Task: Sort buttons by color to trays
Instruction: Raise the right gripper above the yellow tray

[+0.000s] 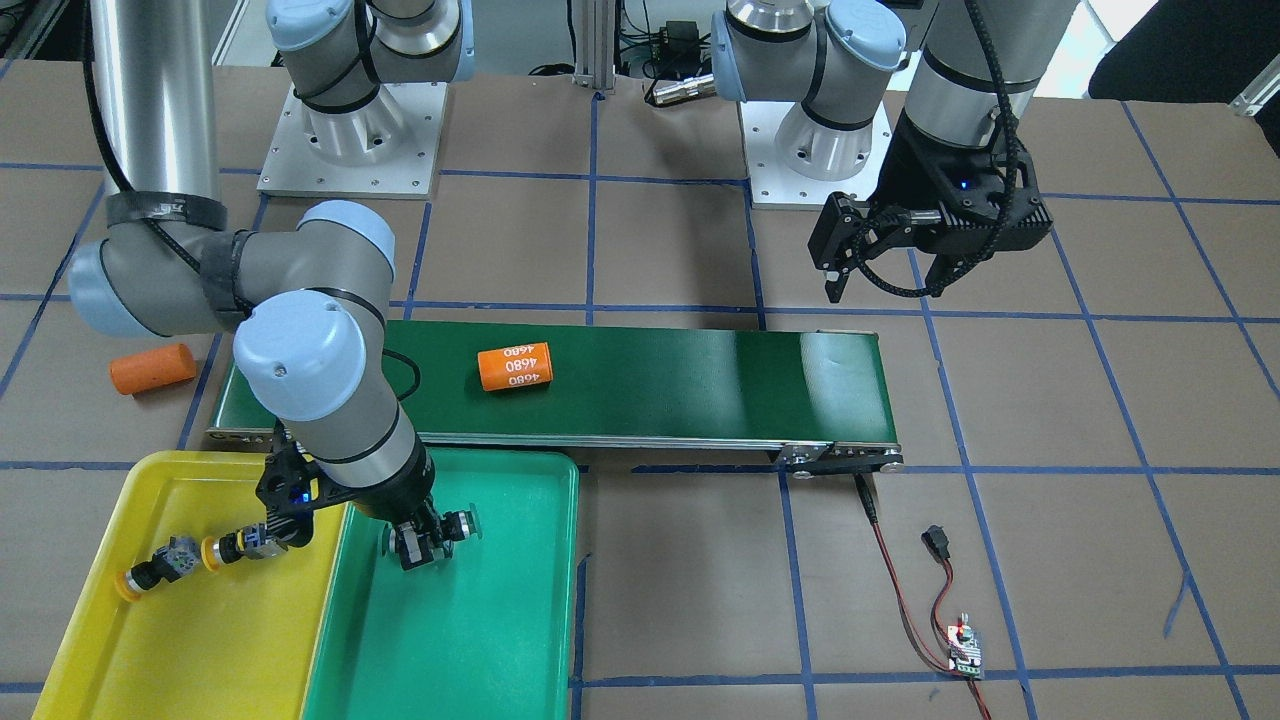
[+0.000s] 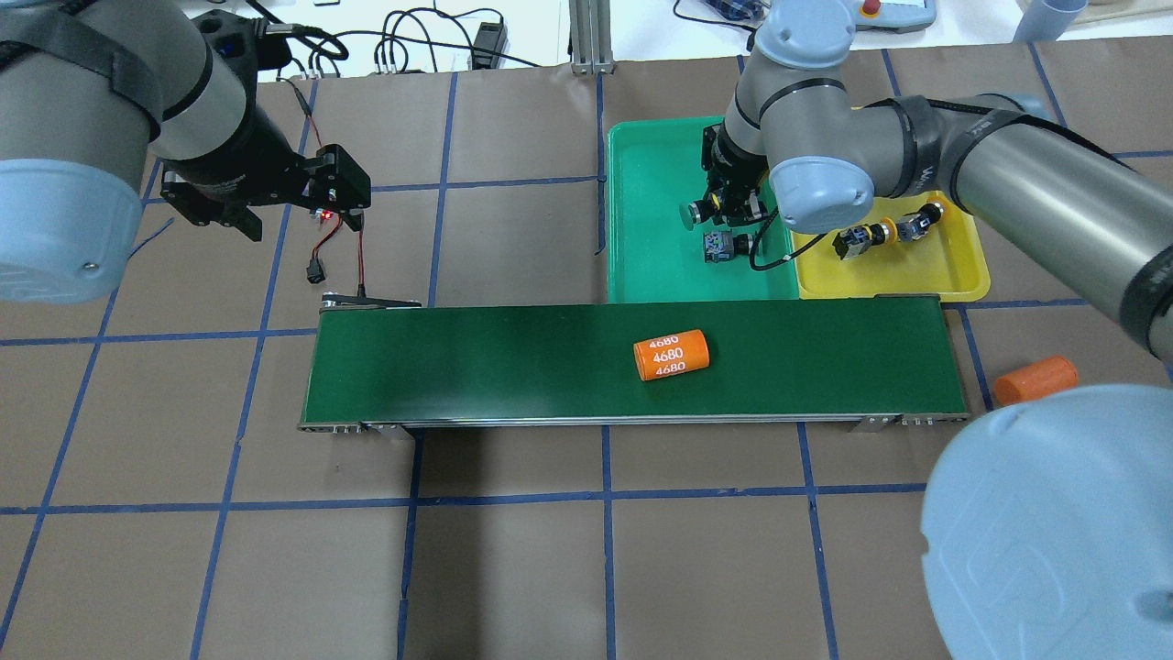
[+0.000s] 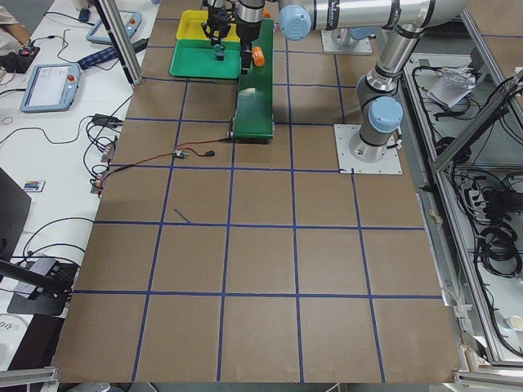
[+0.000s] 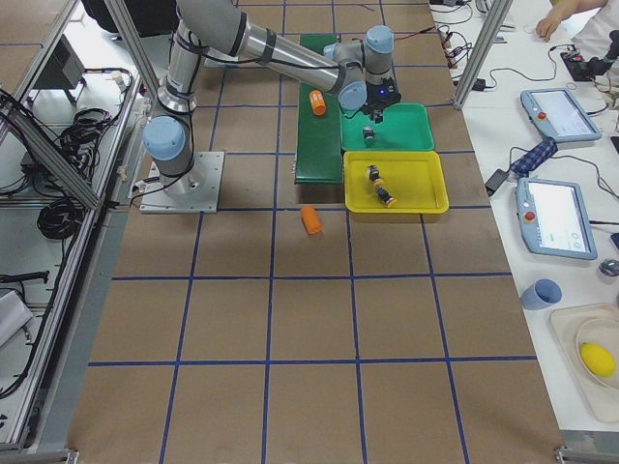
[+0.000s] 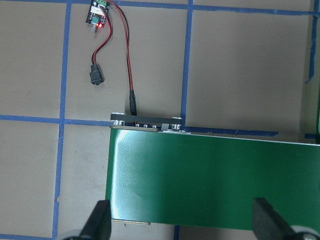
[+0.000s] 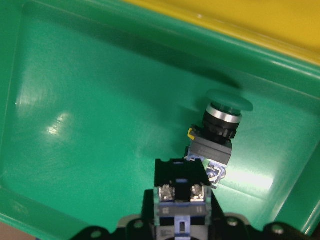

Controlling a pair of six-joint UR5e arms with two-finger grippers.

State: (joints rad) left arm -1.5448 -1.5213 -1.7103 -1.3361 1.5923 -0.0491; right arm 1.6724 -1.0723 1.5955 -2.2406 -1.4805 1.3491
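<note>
**Desk:** Okay, entry one, right gripper [image 1: 417, 548]. What can't you read?

**Operator:** Its fingers are mostly masked by the held button [image 6: 182, 192]. My wrist feed shows only that button's terminal end, and the cap is out of sight. The jaws are closed on its black body, low over the green tray [image 1: 480, 620].

**Desk:** Tray contents?

**Operator:** Green tray: one loose green button [image 6: 222, 127] lying on its side, just beside the held one. I cannot tell whether they touch. Yellow tray [image 1: 190, 640]: first yellow button [image 1: 160, 572] and second yellow button [image 1: 245, 545], lying in a line with caps pointing the same way.

**Desk:** Entry two, left gripper?

**Operator:** Left gripper [image 5: 182, 226]: fingers spread wide with nothing between them, bases cut off by my frame edge. It hangs clear of the table near the end of the conveyor belt [image 5: 215, 185].

**Desk:** Further out?

**Operator:** One orange cylinder [image 1: 515, 367] marked 4680 on the belt. A second orange cylinder [image 1: 152, 368] on the table past the belt's other end. One wired controller board [image 1: 965, 650], red light on.
</note>
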